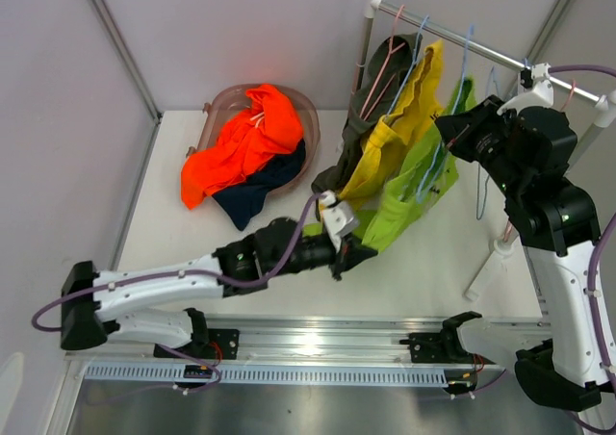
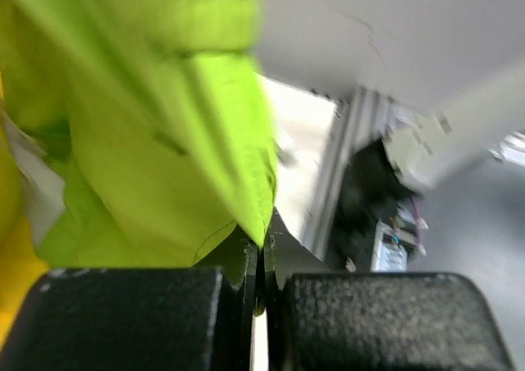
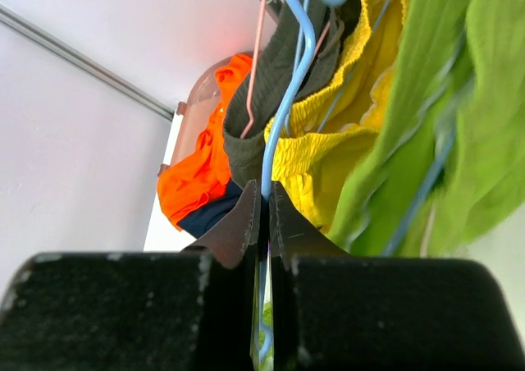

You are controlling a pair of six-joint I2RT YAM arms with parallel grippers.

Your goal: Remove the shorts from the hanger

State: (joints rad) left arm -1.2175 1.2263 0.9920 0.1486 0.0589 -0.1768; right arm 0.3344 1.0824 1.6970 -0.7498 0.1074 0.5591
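The left claw (image 2: 262, 252) was pinched shut on the lower hem of the lime green shorts (image 1: 416, 187), which hung rightmost of the three pairs on the rail (image 1: 445, 28). The right claw (image 3: 264, 203) was clamped on a blue hanger wire (image 3: 287, 116). The yellow shorts (image 1: 402, 117) and olive shorts (image 1: 371, 108) hung just left. The orange shorts (image 1: 245, 137) and navy shorts (image 1: 252, 192) lay in the tub (image 1: 313, 117) at far left.

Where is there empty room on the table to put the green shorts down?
Bare table shows between the basket and the left arm, and along the front rail between the left gripper and the rack leg. Crowded: under the hanging lime green shorts, and the heaped basket.
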